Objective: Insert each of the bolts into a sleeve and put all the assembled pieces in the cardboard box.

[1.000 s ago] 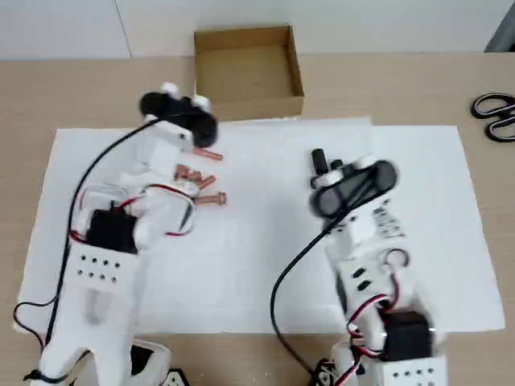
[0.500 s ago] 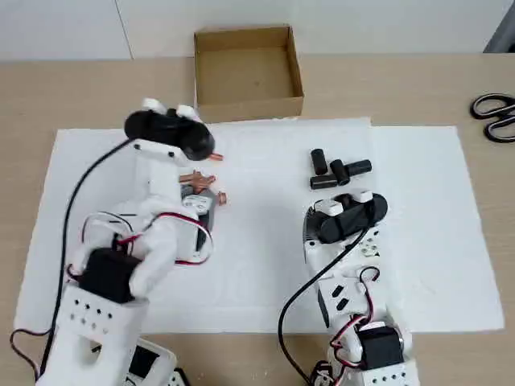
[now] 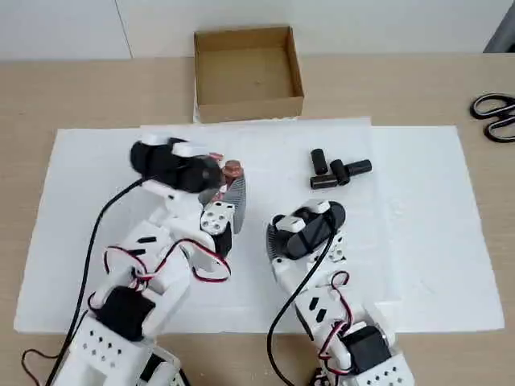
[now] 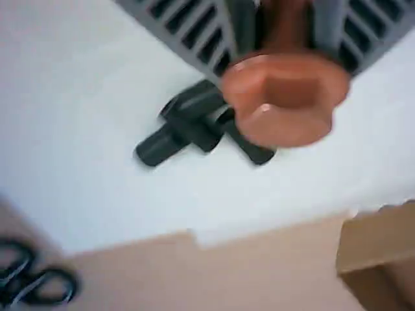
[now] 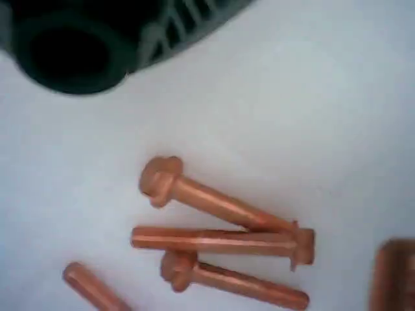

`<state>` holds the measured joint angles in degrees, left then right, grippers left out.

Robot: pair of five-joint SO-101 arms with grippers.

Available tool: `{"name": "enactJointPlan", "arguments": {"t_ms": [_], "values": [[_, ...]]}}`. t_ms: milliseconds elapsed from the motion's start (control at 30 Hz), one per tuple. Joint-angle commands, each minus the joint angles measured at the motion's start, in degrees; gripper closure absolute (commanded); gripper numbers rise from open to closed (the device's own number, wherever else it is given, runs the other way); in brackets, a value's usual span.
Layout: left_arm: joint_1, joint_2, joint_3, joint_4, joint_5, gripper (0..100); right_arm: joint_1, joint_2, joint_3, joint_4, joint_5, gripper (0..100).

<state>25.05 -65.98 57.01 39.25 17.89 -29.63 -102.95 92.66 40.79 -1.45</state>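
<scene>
Both arms have drawn back from the far side of the white sheet (image 3: 434,241) and swung toward each other over its middle. At the left, the left gripper (image 3: 229,173) is now clamped on one copper bolt (image 3: 233,168), head outward, held above the sheet. Four more bolts (image 5: 220,240) lie loose on the sheet, three of them bunched together. The right gripper (image 3: 282,233) is closed around one black sleeve (image 5: 71,55). Four sleeves (image 3: 336,171) lie in a touching cluster toward the sheet's far edge, right of centre. One cardboard box (image 3: 248,104) stands on the table (image 3: 80,88) just past that far edge. One pair of scissors (image 3: 495,112) lies by the table's right edge.
</scene>
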Motion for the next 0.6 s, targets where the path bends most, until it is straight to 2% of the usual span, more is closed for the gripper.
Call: {"name": "enactJointPlan", "arguments": {"t_ms": [0, 100, 300, 433, 567], "values": [[0.62, -1.93, -0.13, -2.99, 4.57, 99, -1.27, -1.01, -0.35, -1.19, -3.34, 99.5], [2.90, -2.11, 0.66, -2.73, 5.01, 99, -1.45, -1.01, -0.26, -1.19, -3.87, 99.5], [3.16, -2.11, 3.21, -3.96, 4.92, 99, -4.44, -1.01, 2.11, -1.71, -4.04, 99.5], [3.25, -2.11, 7.69, -12.13, 4.75, 99, -4.62, -1.01, 2.20, -2.77, -4.22, 99.5], [3.43, -2.11, 11.82, -17.67, 4.75, 99, -4.79, -1.01, 1.76, -2.77, -8.79, 99.5]]}}
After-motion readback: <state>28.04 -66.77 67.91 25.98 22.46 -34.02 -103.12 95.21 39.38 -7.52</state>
